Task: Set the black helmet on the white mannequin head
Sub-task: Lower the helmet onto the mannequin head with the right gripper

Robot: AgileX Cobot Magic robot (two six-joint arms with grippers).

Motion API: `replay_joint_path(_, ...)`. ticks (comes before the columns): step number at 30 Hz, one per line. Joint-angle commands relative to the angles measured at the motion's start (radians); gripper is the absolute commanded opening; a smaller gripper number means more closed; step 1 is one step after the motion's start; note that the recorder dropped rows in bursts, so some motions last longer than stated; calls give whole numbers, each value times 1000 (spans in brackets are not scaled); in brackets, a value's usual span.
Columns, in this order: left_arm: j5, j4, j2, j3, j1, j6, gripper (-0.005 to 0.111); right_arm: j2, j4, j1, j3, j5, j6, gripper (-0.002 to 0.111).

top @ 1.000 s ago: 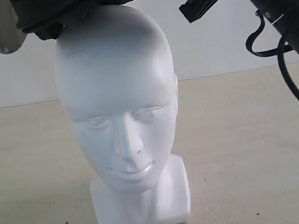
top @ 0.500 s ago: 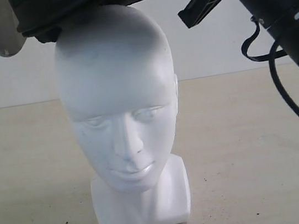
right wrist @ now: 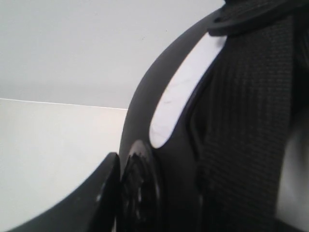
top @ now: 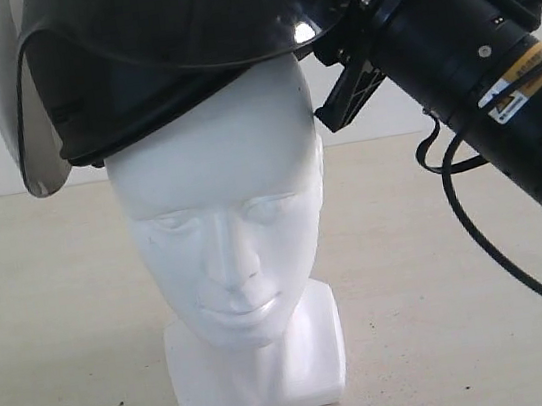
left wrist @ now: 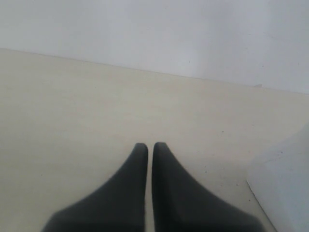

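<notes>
Helmet [top: 168, 46], judged stiff, slick-shelled and bulky, is clamped at its rim, upper right, by the right gripper [top: 335, 48]; the left gripper [left wrist: 146, 150] is closed, empty.

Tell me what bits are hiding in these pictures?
- Exterior view: the top of the black helmet is cut off by the picture's upper edge.
- Exterior view: the crown of the white mannequin head is hidden under the helmet.
- Right wrist view: both fingers of the right claw show, one on each side of the helmet's rim.
- Left wrist view: a white block is cut off by the edge and too blurry to name.
</notes>
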State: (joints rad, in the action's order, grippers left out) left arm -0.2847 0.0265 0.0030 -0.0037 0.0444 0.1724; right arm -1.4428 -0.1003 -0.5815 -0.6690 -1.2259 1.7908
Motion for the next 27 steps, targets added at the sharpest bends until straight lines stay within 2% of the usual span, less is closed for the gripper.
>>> replay_joint_path(1, -1, -7, -3, 4, 0, -3, 4, 37, 83, 15, 61, 5, -71, 0)
replay_joint_path(27, -1, -7, -3, 4, 0, -3, 4, 55, 90, 15, 250, 5, -107, 0)
